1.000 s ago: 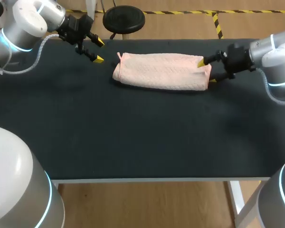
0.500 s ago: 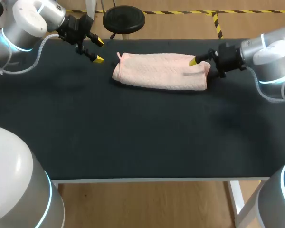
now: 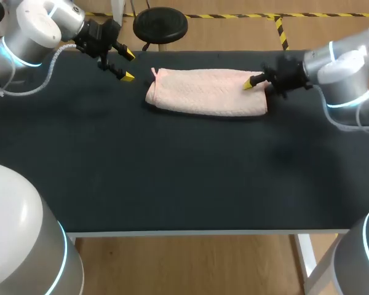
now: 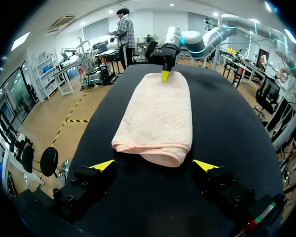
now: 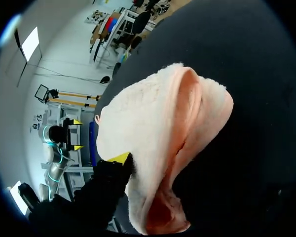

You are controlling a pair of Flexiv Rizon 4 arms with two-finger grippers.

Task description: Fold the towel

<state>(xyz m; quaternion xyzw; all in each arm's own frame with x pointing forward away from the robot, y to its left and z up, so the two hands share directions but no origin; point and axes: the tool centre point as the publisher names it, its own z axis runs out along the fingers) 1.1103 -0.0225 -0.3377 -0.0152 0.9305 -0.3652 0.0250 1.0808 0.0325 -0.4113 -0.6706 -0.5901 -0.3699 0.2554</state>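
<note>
At the towel's [image 3: 206,92] 3 o'clock end, the right gripper [image 3: 253,84] pinches only the edge, so layers could slip free mid-fold, while the left gripper [image 3: 126,66] hangs wide open, empty.

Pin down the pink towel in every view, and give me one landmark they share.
Head view: towel on the table's far side.
Left wrist view: towel just ahead of the open left gripper.
Right wrist view: towel close up, left gripper beyond its far end.
Shared landmark: the left gripper, off the towel's same end.
</note>
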